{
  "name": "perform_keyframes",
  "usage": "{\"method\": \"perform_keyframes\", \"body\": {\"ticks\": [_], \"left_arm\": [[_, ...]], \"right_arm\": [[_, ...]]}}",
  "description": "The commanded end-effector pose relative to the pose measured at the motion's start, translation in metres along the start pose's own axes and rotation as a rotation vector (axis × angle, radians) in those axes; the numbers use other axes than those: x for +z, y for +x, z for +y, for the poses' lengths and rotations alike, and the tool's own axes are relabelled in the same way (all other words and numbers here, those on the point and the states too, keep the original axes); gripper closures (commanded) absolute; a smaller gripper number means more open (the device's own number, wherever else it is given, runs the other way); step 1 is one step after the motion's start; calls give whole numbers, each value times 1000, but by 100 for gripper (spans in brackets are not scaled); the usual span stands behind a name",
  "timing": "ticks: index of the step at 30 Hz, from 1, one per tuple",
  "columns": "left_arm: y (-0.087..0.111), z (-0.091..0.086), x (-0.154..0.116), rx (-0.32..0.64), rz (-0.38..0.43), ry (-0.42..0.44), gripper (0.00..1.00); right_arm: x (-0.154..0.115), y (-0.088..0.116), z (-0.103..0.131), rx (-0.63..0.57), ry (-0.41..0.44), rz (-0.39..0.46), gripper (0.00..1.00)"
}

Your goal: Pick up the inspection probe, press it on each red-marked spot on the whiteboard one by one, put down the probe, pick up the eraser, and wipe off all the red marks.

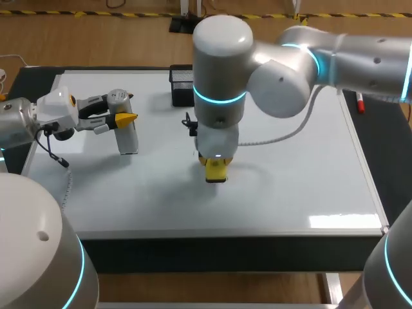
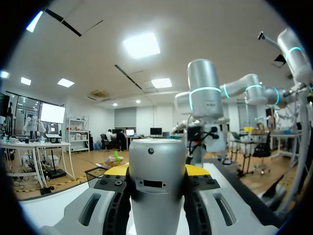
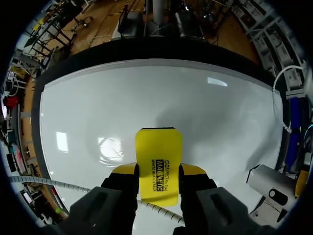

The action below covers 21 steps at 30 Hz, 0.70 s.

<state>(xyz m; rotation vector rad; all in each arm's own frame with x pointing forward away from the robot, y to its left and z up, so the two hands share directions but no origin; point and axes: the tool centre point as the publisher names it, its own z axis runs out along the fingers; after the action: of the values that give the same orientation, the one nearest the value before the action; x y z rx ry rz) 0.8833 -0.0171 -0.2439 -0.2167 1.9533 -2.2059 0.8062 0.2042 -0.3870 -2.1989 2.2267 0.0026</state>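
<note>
Head view: above, behind, overlooking whiteboard (image 1: 290,193). Right wrist: close, straight down on it. Left wrist: level, facing right arm (image 2: 205,103).

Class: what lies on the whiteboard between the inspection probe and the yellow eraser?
Only bare whiteboard between inspection probe and eraser; the head view shows it.

We're seeing the whiteboard (image 1: 290,193) evenly bright, with light coming from overhead. Head view: we're getting a glare strip along the whiteboard's front edge, near its right corner. Right wrist view: we're catching glare patches on the whiteboard beside the eraser (image 3: 158,164), and the whiteboard's edges are bowing. Soft shadows are falling on the whiteboard under the right arm (image 1: 222,77) and beside the inspection probe (image 1: 127,134).
</note>
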Motion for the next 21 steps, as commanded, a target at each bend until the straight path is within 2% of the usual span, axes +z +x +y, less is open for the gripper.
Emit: {"method": "perform_keyframes", "body": {"ticks": [1, 11, 21], "left_arm": [[0, -1, 0, 0, 1, 0, 100], [0, -1, 0, 0, 1, 0, 100], [0, -1, 0, 0, 1, 0, 100]], "right_arm": [[6, -11, 5, -9, 15, 12, 100], [19, -31, 23, -79, -1, -17, 100], [28, -32, 26, -85, -4, -12, 100]]}}
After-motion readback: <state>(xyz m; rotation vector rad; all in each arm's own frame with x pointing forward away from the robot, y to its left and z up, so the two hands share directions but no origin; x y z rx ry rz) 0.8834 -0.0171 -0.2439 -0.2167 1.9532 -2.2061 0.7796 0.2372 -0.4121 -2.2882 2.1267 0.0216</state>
